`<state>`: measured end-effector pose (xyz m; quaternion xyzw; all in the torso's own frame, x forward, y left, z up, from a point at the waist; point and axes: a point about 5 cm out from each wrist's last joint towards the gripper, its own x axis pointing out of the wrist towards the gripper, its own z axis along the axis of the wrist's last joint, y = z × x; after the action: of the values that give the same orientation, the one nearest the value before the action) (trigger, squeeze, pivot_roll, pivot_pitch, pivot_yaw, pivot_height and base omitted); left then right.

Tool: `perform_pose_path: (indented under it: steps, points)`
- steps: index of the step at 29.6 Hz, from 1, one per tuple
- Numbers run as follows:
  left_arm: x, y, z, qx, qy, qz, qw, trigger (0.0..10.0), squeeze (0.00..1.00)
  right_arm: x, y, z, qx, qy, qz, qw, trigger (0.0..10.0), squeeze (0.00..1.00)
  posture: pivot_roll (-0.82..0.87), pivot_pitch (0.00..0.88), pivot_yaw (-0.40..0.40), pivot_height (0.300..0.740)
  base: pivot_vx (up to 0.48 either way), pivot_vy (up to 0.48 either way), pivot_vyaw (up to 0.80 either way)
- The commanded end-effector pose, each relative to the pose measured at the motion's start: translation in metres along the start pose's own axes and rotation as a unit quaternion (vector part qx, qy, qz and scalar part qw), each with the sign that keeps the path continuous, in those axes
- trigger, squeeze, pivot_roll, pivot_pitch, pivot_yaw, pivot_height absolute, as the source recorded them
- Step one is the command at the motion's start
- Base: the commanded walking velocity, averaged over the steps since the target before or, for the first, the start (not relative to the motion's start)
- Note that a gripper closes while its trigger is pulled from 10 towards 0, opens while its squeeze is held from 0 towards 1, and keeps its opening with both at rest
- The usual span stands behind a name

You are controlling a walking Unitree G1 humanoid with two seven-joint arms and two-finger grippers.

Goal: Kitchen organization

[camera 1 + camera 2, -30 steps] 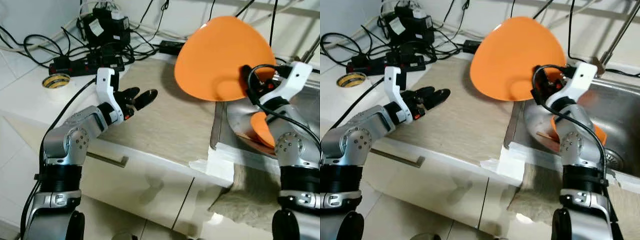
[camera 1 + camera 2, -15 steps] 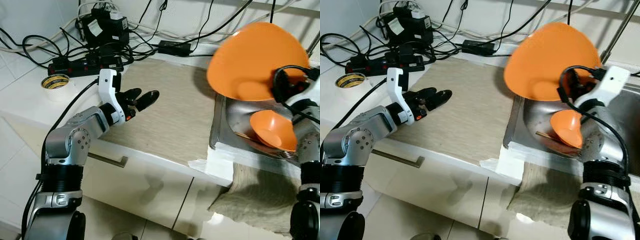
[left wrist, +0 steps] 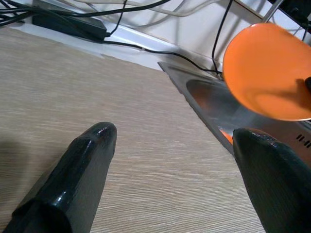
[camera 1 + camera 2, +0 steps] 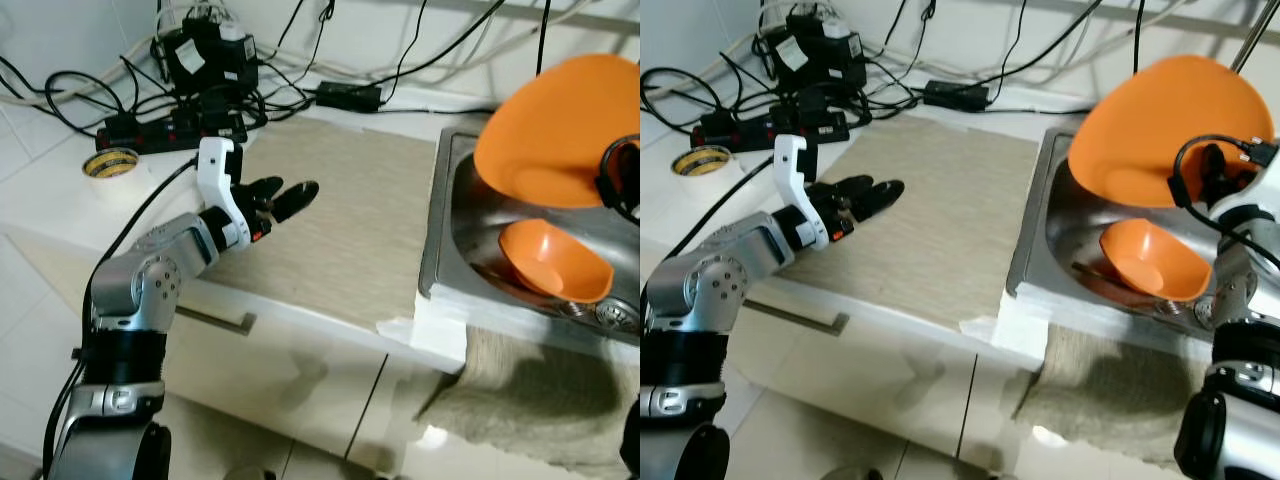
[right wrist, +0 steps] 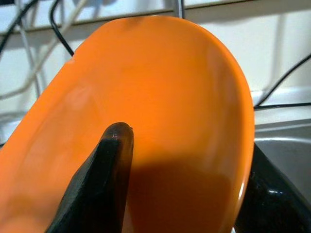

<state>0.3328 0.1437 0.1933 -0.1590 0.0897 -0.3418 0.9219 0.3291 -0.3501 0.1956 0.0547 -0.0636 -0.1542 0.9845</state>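
A large orange bowl hangs tilted above the steel sink, its rim clamped in my right gripper, which is shut on it. In the right wrist view one finger lies inside the large orange bowl and the other finger sits behind its rim. A smaller orange bowl rests in the sink below. My left gripper hovers open and holding nothing over the beige counter mat. From the left wrist view, the large orange bowl appears beyond the open fingers.
A power strip with tangled black cables lies at the counter's back left. A roll of yellow tape sits on the white worktop. A grey towel drapes over the sink's front edge. Drawer fronts run below the counter.
My right arm has swung the large orange bowl rightwards, from above the counter mat to above the sink. The left arm has stayed put.
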Motion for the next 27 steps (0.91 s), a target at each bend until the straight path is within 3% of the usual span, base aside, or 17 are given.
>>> perform_pose_path:
  steps: [1, 10, 17, 18, 20, 21, 23, 27]
  points:
    - [0.000, 0.000, -0.002, 0.001, 0.008, -0.001, 1.000, 10.0, 0.00, 0.001, -0.003, 0.011, -0.012, -0.024, -0.001, 1.000, 0.0, 0.00, -0.03, 0.000, 0.008, 0.740, 0.000, 0.000, 0.00]
    - [0.000, 0.000, -0.003, 0.000, 0.011, -0.002, 1.000, 10.0, 0.00, -0.007, -0.008, -0.020, -0.073, 0.033, 0.008, 0.997, 0.0, 0.00, -0.03, 0.000, 0.010, 0.740, 0.000, 0.000, 0.00]
    - [0.000, -0.001, -0.003, -0.001, 0.012, -0.002, 1.000, 10.0, 0.00, -0.011, 0.004, -0.043, -0.139, 0.080, 0.054, 0.986, 0.0, 0.00, -0.03, 0.000, 0.009, 0.740, 0.000, 0.000, 0.00]
    - [0.000, -0.001, -0.004, -0.001, 0.012, -0.002, 1.000, 10.0, 0.00, -0.013, 0.010, -0.052, -0.164, 0.097, 0.077, 0.979, 0.0, 0.21, -0.03, 0.000, 0.008, 0.740, 0.000, 0.000, 0.00]
    - [0.000, -0.001, -0.004, -0.001, 0.012, -0.001, 1.000, 10.0, 0.00, -0.014, 0.012, -0.054, -0.168, 0.102, 0.083, 0.977, 0.0, 0.21, -0.03, 0.000, 0.008, 0.740, 0.000, 0.000, 0.00]
    - [0.000, -0.001, -0.004, -0.001, 0.012, -0.001, 1.000, 10.0, 0.00, -0.015, 0.014, -0.058, -0.174, 0.109, 0.088, 0.975, 0.0, 0.83, -0.03, 0.000, 0.007, 0.740, 0.000, 0.000, 0.00]
    - [0.000, -0.001, -0.004, -0.001, 0.012, -0.001, 1.000, 10.0, 0.00, -0.017, 0.016, -0.065, -0.184, 0.124, 0.095, 0.970, 0.0, 1.00, -0.03, 0.000, 0.005, 0.740, 0.000, 0.000, 0.00]
    - [0.000, -0.001, -0.004, -0.001, 0.012, 0.000, 1.000, 10.0, 0.00, -0.025, 0.017, -0.083, -0.190, 0.160, 0.109, 0.963, 0.0, 1.00, -0.02, 0.000, 0.003, 0.740, 0.000, 0.000, 0.00]
